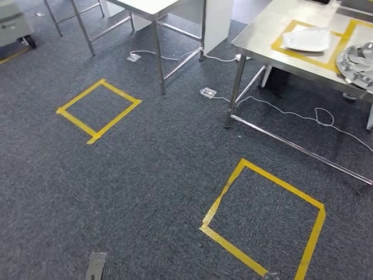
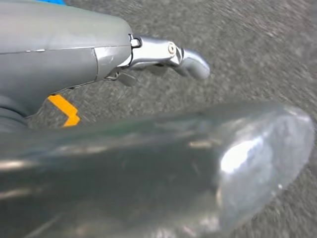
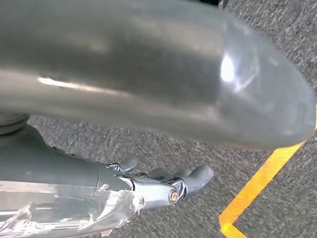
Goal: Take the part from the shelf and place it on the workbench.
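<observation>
The steel workbench [image 1: 264,36] stands at the upper right, marked with yellow tape frames. A white tray [image 1: 306,39] lies inside one frame. Beside it, at the picture's right edge, rests a silvery round ribbed part [image 1: 358,63]. My left hand [image 1: 95,266] peeks in low at the bottom edge, and a tip of my right hand [image 1: 271,276] shows at the bottom right. Up close, the left hand [image 2: 160,158] hangs over the carpet, its fingers [image 2: 186,60] stretched out and holding nothing. The right hand [image 3: 149,74] hangs the same way, fingers [image 3: 194,177] straight and empty.
Grey carpet carries two yellow tape squares, one ahead at the left [image 1: 99,109] and one near my right side [image 1: 268,219]. A second steel table [image 1: 159,35] stands at the top centre. White cables [image 1: 303,116] and floor sockets [image 1: 208,92] lie under the tables.
</observation>
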You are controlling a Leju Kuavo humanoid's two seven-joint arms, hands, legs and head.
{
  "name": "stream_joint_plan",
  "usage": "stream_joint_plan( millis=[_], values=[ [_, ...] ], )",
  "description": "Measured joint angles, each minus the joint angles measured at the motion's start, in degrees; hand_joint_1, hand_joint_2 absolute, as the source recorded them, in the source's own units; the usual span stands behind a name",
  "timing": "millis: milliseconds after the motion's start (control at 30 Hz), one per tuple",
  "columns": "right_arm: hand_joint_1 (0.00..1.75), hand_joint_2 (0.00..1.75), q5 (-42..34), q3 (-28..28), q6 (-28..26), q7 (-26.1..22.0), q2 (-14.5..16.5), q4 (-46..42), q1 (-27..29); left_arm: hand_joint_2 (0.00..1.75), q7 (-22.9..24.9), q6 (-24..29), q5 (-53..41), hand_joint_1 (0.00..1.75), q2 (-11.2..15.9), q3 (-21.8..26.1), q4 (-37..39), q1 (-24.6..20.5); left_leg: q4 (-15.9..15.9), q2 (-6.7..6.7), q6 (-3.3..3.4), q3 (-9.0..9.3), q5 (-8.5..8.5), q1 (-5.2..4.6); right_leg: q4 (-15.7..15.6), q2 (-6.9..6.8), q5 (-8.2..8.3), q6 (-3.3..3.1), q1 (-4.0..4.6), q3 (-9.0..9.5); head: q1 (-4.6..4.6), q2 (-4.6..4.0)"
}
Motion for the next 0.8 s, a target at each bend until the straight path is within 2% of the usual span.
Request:
stream_joint_plan(
  millis=[33, 67, 133, 167, 200, 233, 267, 300, 367, 400, 433, 467, 500, 533, 567, 600, 667, 700, 733, 767, 800],
  values=[
    [0.00, 0.00, 0.01, -0.01, 0.01, 0.02, 0.01, 0.01, 0.03, 0.00, -0.02, -0.01, -0.02, 0.00, 0.08, 0.01, 0.00, 0.29, 0.07, -0.56, 0.60, -0.39, 0.21, -0.13, 0.40, 0.57, -0.33, 0.38, -0.29, -0.29, 0.06, 0.00],
    [0.00, 0.00, 0.03, -0.01, 0.02, 0.02, 0.01, 0.01, 0.16, 0.00, 0.01, 0.01, -0.02, 0.00, 0.18, 0.04, 0.00, 0.61, 0.06, -1.09, 1.15, -0.66, 0.56, -0.22, 1.65, 1.90, -1.45, 0.67, -0.50, -0.79, 0.16, 0.00],
    [0.00, 0.00, 0.10, -0.01, 0.03, 0.05, 0.04, 0.03, 0.51, 0.00, 0.06, -0.01, -0.08, 0.00, 0.25, 0.10, 0.00, 0.77, 0.07, -2.28, 2.03, -1.35, 1.42, -0.41, 7.87, 5.66, -5.82, 0.89, -0.62, -3.11, 0.35, 0.00],
    [0.00, 0.00, 0.15, 0.00, 0.03, 0.07, 0.04, 0.03, 0.65, 0.00, 0.08, -0.04, -0.15, 0.00, 0.24, 0.11, 0.00, 0.67, 0.09, -3.04, 2.29, -1.78, 1.81, -0.59, 11.97, 6.74, -8.07, 0.81, -0.50, -4.58, 0.43, 0.00],
    [0.00, 0.00, 0.19, 0.01, 0.02, 0.11, 0.05, 0.04, 0.73, 0.00, 0.10, -0.08, -0.29, 0.00, 0.21, 0.11, 0.00, 0.60, 0.11, -3.85, 2.46, -2.20, 2.17, -0.79, 15.33, 7.25, -9.58, 0.64, -0.32, -5.70, 0.48, 0.00],
    [0.00, 0.00, 0.25, 0.01, 0.01, 0.14, 0.04, 0.04, 0.76, 0.00, 0.15, -0.09, -0.47, 0.00, 0.20, 0.11, 0.00, 0.62, 0.13, -4.66, 2.55, -2.54, 2.48, -0.97, 16.85, 7.46, -10.00, 0.40, -0.11, -5.94, 0.49, 0.00],
    [0.00, 0.00, 0.27, 0.00, 0.00, 0.17, 0.04, 0.04, 0.76, 0.00, 0.20, -0.05, -0.71, 0.00, 0.20, 0.11, 0.00, 0.69, 0.14, -5.51, 2.57, -2.78, 2.74, -1.12, 16.01, 7.62, -9.32, 0.06, 0.10, -5.02, 0.46, 0.00],
    [0.00, 0.00, 0.31, 0.00, -0.01, 0.18, 0.04, 0.04, 0.76, 0.00, 0.27, 0.01, -0.96, 0.00, 0.20, 0.11, 0.00, 0.75, 0.16, -6.37, 2.53, -2.94, 2.97, -1.21, 12.90, 8.03, -7.77, -0.34, 0.29, -2.98, 0.46, 0.00],
    [0.00, 0.00, 0.39, 0.00, -0.02, 0.19, -0.02, 0.03, 0.72, 0.00, 0.41, 0.17, -1.40, 0.00, 0.14, 0.10, 0.00, 0.73, 0.23, -7.90, 2.31, -3.17, 3.34, -1.33, 4.41, 10.80, -4.95, -1.23, 0.40, 1.95, 0.43, 0.00],
    [0.00, 0.00, 0.44, 0.01, -0.04, 0.19, -0.07, 0.03, 0.66, 0.00, 0.49, 0.27, -1.59, 0.00, 0.11, 0.09, 0.00, 0.65, 0.33, -8.52, 2.11, -3.40, 3.51, -1.31, 1.43, 12.13, -4.33, -1.49, 0.39, 3.61, 0.45, 0.00],
    [0.00, 0.00, 0.51, 0.01, -0.05, 0.20, -0.10, 0.03, 0.59, 0.00, 0.58, 0.37, -1.81, 0.00, 0.08, 0.08, 0.00, 0.59, 0.41, -9.11, 1.82, -3.71, 3.72, -1.21, -0.05, 13.09, -4.29, -1.66, 0.40, 4.39, 0.42, 0.00],
    [0.00, 0.00, 0.60, 0.01, -0.08, 0.22, -0.13, 0.04, 0.53, 0.00, 0.69, 0.47, -2.02, 0.00, 0.07, 0.07, 0.00, 0.57, 0.45, -9.71, 1.46, -4.07, 3.96, -1.08, -0.42, 13.14, -4.37, -1.76, 0.44, 4.54, 0.40, 0.00],
    [0.00, 0.00, 0.70, 0.01, -0.09, 0.23, -0.13, 0.04, 0.48, 0.00, 0.82, 0.55, -2.16, 0.00, 0.07, 0.06, 0.00, 0.60, 0.42, -10.41, 1.08, -4.39, 4.21, -0.94, -0.61, 12.48, -4.16, -1.87, 0.48, 4.57, 0.40, 0.00],
    [0.00, 0.00, 0.79, 0.01, -0.10, 0.27, -0.11, 0.04, 0.44, 0.00, 0.79, 0.48, -2.10, 0.00, 0.07, 0.05, 0.00, 0.66, 0.57, -10.48, 0.78, -4.71, 4.18, -0.91, -0.88, 11.75, -3.90, -2.09, 0.41, 4.63, 0.38, 0.00],
    [0.00, 0.00, 0.85, 0.01, -0.15, 0.33, -0.11, 0.04, 0.43, 0.00, 0.28, 0.12, -1.63, 0.00, 0.04, 0.06, -0.01, 0.61, 1.37, -9.73, 0.53, -5.30, 3.53, -0.98, -1.24, 10.99, -3.59, -2.38, 0.29, 4.67, 0.25, 0.00],
    [0.00, 0.00, 0.88, 0.01, -0.25, 0.53, -0.13, 0.03, 0.45, 0.00, -0.56, -0.32, -0.86, 0.00, -0.09, 0.09, -0.08, 0.09, 3.42, -8.38, 0.29, -6.45, 2.12, -1.07, -1.60, 10.07, -3.30, -2.59, 0.15, 4.67, 0.06, -0.01],
    [0.00, 0.00, 0.91, -0.01, -0.44, 1.04, -0.23, 0.03, 0.60, 0.00, -1.14, -0.83, 0.73, 0.00, -0.63, 0.10, -0.46, -2.88, 10.67, -5.27, -0.22, -10.21, -1.88, -1.00, -1.79, 7.83, -3.03, -2.77, 0.14, 4.41, -0.22, -0.01],
    [0.00, 0.00, 0.91, -0.01, -0.51, 1.24, -0.29, 0.03, 0.62, 0.00, -0.45, -0.67, 1.14, 0.00, -1.01, 0.05, -0.76, -5.05, 14.37, -4.46, -0.50, -12.02, -3.32, -0.85, -1.75, 6.50, -2.98, -2.72, 0.18, 4.20, -0.23, -0.01],
    [0.00, 0.00, 0.93, -0.02, -0.51, 1.31, -0.33, 0.04, 0.55, 0.00, 0.61, -0.42, 1.32, 0.00, -1.37, -0.03, -1.05, -7.08, 16.57, -4.05, -0.73, -12.96, -3.72, -0.65, -1.71, 5.30, -2.92, -2.66, 0.18, 4.05, -0.21, -0.01],
    [0.00, 0.00, 0.95, -0.02, -0.50, 1.32, -0.36, 0.04, 0.38, 0.00, 1.35, -0.26, 1.50, 0.00, -1.69, -0.13, -1.34, -8.68, 16.69, -3.77, -0.94, -12.71, -3.04, -0.42, -1.67, 4.33, -2.87, -2.59, 0.13, 3.94, -0.20, -0.01],
    [0.00, 0.00, 1.01, -0.01, -0.49, 1.32, -0.37, 0.04, 0.17, 0.00, 1.68, -0.19, 1.78, 0.00, -1.93, -0.22, -1.60, -9.72, 14.51, -3.41, -1.12, -11.19, -1.43, -0.20, -1.58, 3.66, -2.83, -2.48, 0.02, 3.89, -0.22, -0.01]
  ],
)
